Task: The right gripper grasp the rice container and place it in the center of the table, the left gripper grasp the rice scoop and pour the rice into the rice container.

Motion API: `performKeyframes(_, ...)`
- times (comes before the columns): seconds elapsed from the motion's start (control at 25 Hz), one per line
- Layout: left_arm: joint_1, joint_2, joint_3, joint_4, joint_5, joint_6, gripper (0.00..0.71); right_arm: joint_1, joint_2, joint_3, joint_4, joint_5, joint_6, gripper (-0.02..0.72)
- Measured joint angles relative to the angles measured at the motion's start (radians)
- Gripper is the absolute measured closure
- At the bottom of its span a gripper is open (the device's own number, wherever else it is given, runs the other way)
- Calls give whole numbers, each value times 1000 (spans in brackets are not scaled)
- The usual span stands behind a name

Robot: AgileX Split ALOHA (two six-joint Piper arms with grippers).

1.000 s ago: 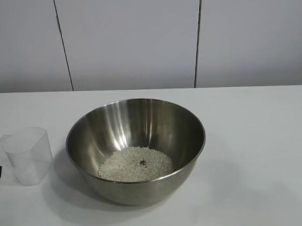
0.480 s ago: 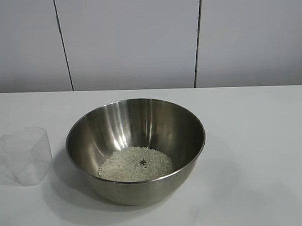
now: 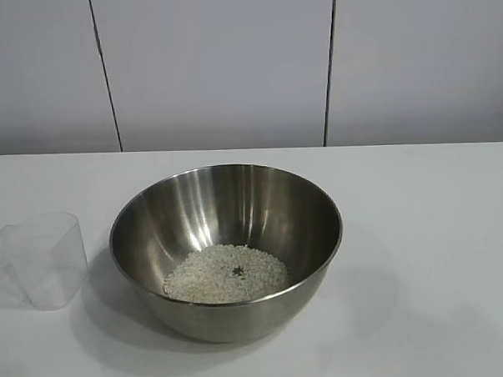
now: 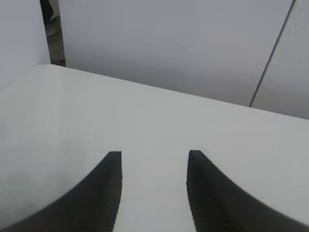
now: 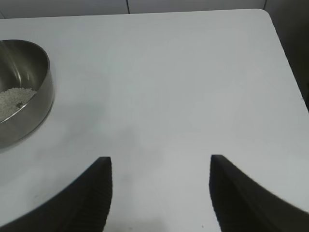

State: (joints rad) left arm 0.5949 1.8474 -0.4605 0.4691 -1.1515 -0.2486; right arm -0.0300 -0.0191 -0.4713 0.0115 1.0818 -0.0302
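The rice container [image 3: 226, 248] is sitting mid-bench with rice [image 3: 225, 274] inside — the emptied rice scoop [image 3: 44, 259] is standing just beside it on the left arm's side. Left gripper [image 4: 153, 193] and right gripper [image 5: 159, 193] are gaping, holding nothing.

Exterior view: frontal, slightly raised, close on the shiny round steel bowl [image 3: 226, 248] atop the plain white worktop [image 3: 429, 231]. Wrist views: low over that worktop, the right one sharing the bowl, the left facing the grey panelled wall [image 4: 169, 43].
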Motion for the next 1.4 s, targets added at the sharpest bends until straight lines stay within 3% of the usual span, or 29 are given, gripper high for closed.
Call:
performKeyframes(0.08,29,-22,0,45,4,-20,395,0,0,0,0,0,0,293)
performKeyframes(0.2,35,-114,-20,98,23,-78,395,0,0,0,0,0,0,293)
performKeyframes(0.36,35,-329,-104,222,270,-241,395,0,0,0,0,0,0,293)
performKeyframes(0.52,35,-558,-205,448,491,-533,395,0,0,0,0,0,0,293)
performKeyframes(0.8,31,-823,-290,975,522,-1183,395,0,0,0,0,0,0,293)
performKeyframes(0.92,11,-833,-290,1132,521,-1292,395,0,0,0,0,0,0,293)
performKeyframes(1.4,7,-833,-290,1027,553,-1276,395,0,0,0,0,0,0,293)
